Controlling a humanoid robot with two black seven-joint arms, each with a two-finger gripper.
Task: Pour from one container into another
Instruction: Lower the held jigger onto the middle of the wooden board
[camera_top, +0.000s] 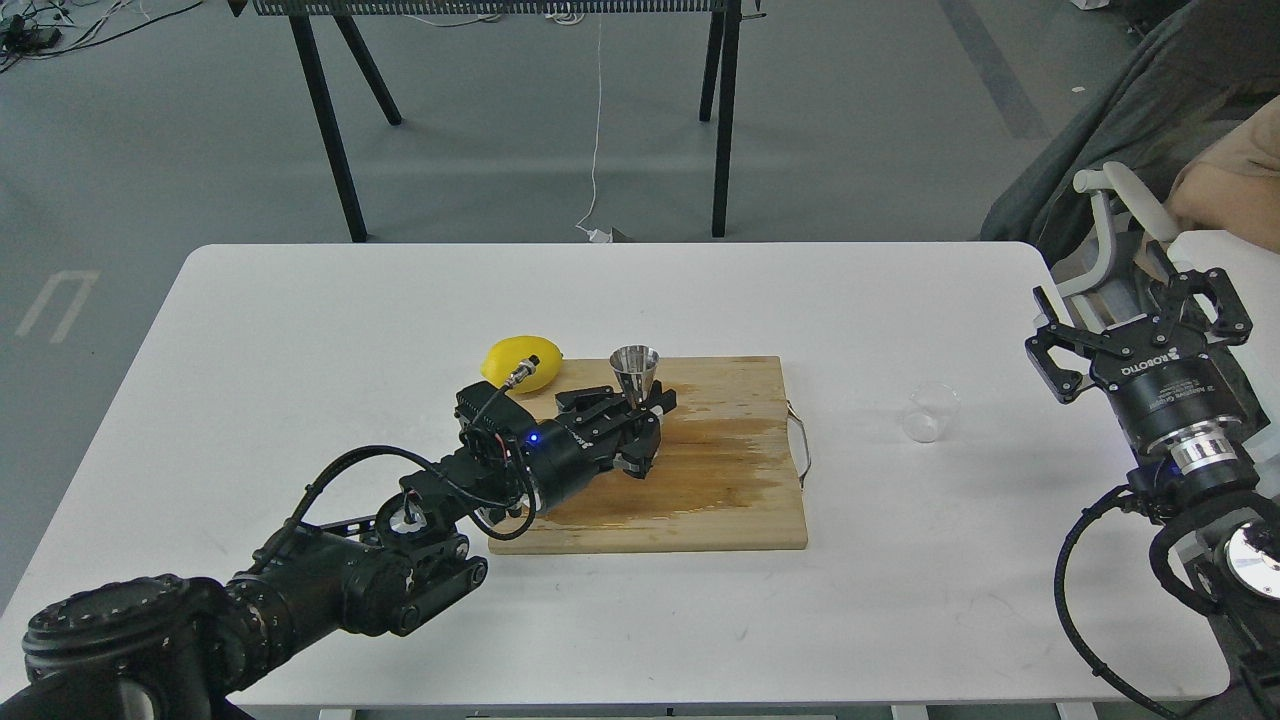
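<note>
The steel jigger (634, 364) is held upright above the wooden cutting board (720, 500). My left gripper (630, 415) lies low over the board and is shut on the jigger's lower half, so only the upper cone shows. The small clear cup (930, 412) stands on the white table to the right of the board, and I cannot tell what it holds. At the table's right edge, beyond the cup, my right gripper (1137, 322) is raised and open, with nothing between its fingers.
A yellow lemon (521, 361) rests on the table at the board's back left corner, just behind my left wrist. The board has a dark wet patch and a wire handle (802, 440) on its right side. Black table legs stand on the floor behind the table.
</note>
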